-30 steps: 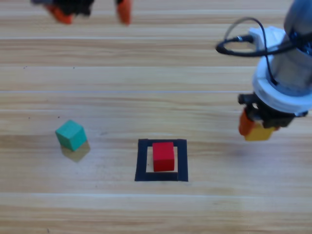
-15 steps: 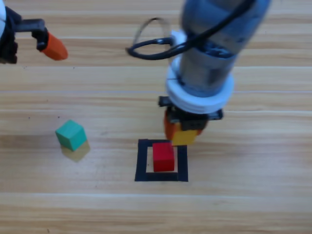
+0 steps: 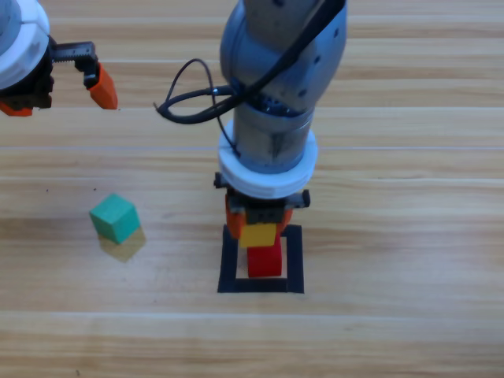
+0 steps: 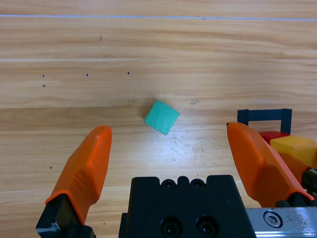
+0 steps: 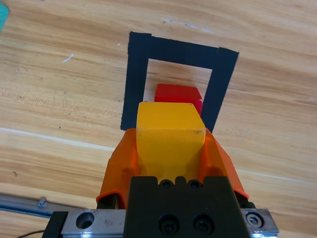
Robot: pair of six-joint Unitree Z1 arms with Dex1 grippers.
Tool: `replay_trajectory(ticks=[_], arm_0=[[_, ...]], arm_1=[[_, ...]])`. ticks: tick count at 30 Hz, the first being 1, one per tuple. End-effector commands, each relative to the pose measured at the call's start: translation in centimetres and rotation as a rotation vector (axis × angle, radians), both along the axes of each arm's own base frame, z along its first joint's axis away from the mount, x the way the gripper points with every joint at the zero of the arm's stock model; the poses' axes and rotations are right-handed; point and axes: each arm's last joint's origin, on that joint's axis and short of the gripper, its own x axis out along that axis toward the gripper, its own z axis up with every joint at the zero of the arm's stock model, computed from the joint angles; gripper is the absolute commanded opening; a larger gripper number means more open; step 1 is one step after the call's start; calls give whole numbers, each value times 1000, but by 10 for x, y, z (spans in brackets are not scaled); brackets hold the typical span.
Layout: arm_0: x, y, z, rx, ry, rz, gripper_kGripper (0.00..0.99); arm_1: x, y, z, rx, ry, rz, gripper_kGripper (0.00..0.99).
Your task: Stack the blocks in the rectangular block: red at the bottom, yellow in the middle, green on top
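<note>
The red cube (image 3: 265,260) rests inside the black tape square (image 3: 227,260). My right gripper (image 3: 258,224) hangs over the square's far edge, shut on the yellow cube (image 3: 258,235). In the right wrist view the yellow cube (image 5: 169,139) sits between the orange jaws, with the red cube (image 5: 179,95) and tape square (image 5: 134,69) just beyond it. The teal-green cube (image 3: 115,218) lies alone on the wood at the left. My left gripper (image 3: 55,90) waits open at the upper left; its wrist view shows the green cube (image 4: 162,117) ahead.
The right arm's thick grey body and a black cable loop (image 3: 185,98) stand above the square. In the left wrist view the tape square (image 4: 263,115) and the stacked colours appear at the right edge.
The right gripper carried the yellow cube from the right side leftward to just over the red cube. The left gripper shifted from the top edge to the upper left.
</note>
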Motion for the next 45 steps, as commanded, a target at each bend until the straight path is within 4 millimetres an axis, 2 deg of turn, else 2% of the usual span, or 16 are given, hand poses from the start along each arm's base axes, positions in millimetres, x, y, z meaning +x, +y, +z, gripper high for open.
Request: replay_trajectory(ticks=[1, 26, 27, 28, 29, 30, 31, 35, 37, 39, 45], arm_0=[[7, 1, -16, 19, 51, 21, 990], [14, -4, -27, 6, 72, 34, 990], [14, -4, -27, 5, 72, 35, 990], [15, -5, -27, 6, 73, 36, 990], [15, -5, -28, 6, 74, 36, 990], [15, -5, -28, 6, 74, 36, 990], [16, -5, -28, 6, 73, 36, 989], [18, -6, -30, 9, 79, 38, 989], [18, -7, -30, 7, 78, 39, 988], [21, -8, -28, -2, 74, 51, 988], [37, -14, -33, -41, 133, 176, 989]], arm_1=[[-7, 14, -42, -74, 61, 16, 232], [-6, 11, -42, -117, 28, -16, 239], [-6, 11, -42, -118, 29, -16, 284], [-6, 11, -43, -119, 31, -15, 426], [-5, 11, -45, -121, 34, -17, 627], [-5, 12, -47, -124, 37, -17, 874], [-4, 11, -50, -130, 40, -18, 963], [-4, 11, -48, -128, 37, -18, 990], [-4, 11, -35, -111, 26, -16, 990], [-6, 9, -11, -87, -7, -6, 990], [-47, -11, 89, 7, -215, 115, 990]])
